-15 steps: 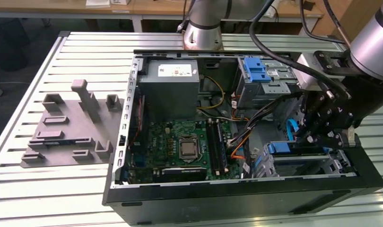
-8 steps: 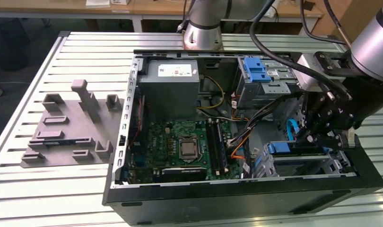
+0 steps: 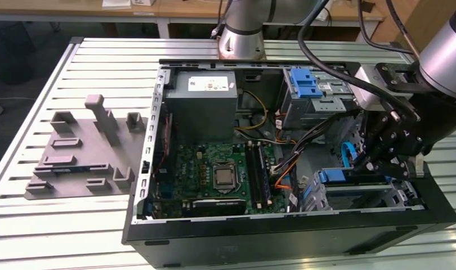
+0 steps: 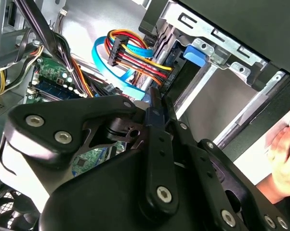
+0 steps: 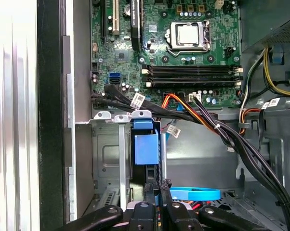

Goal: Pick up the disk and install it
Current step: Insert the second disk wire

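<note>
The disk sits on edge inside the lower drive bay of the open computer case, at the exterior view's right, with its blue rail tab showing above its dark body. In both wrist views my gripper points at the disk's end, fingers pressed close together just in front of it. The fingertips reach toward the bay, beside the bundle of red, yellow and blue cables. I see nothing clamped between the fingers. In the exterior view the gripper hangs right over the bay.
A motherboard, a grey power supply and an upper drive cage with a blue latch fill the case. Black cable bundles cross near the bay. A grey fixture lies at the exterior view's left. A hand rests outside the case.
</note>
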Motion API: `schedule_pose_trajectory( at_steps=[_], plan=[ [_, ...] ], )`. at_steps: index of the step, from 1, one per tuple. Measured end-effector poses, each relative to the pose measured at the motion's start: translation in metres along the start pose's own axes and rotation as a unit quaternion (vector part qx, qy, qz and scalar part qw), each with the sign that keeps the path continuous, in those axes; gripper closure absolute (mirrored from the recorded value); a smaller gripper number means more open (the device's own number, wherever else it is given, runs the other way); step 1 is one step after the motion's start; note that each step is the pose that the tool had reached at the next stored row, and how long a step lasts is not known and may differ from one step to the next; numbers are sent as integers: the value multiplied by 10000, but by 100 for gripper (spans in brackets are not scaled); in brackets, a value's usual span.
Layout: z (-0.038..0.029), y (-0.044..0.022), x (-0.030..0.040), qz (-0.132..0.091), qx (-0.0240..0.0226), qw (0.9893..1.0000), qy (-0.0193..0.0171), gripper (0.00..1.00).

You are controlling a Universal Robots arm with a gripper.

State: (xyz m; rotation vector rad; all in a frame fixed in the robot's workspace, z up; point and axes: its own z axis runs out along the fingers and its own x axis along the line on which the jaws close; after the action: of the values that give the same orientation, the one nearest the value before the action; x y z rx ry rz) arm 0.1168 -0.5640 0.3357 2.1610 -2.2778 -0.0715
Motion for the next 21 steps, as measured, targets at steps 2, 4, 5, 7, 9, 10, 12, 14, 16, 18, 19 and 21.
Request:
schedule_pose_trajectory(
  at_steps=[2, 4, 5, 7, 9, 10, 12, 14, 16, 18, 19, 21],
  plan=[
    [0, -3, 0, 0, 0, 10000, -1, 84],
    [3, -7, 1, 0, 0, 10000, -2, 84],
    [4, -8, 2, 0, 0, 10000, -1, 84],
    [7, -9, 2, -3, 0, 10000, -1, 84],
    [10, -10, 2, -11, 1, 10000, -1, 84],
    [10, -10, 2, -17, 1, 10000, 0, 84],
    [13, -10, 2, -30, 3, 10000, -2, 84],
    [13, -10, 2, -38, 3, 10000, -12, 84],
    [13, -10, 2, -42, 4, 10000, -28, 84],
    [18, -10, 2, -43, 5, 10000, -35, 84],
    [24, -10, 2, -43, 5, 10000, -37, 84],
    [32, -11, 4, -43, 5, 10000, -35, 84]
  ],
)
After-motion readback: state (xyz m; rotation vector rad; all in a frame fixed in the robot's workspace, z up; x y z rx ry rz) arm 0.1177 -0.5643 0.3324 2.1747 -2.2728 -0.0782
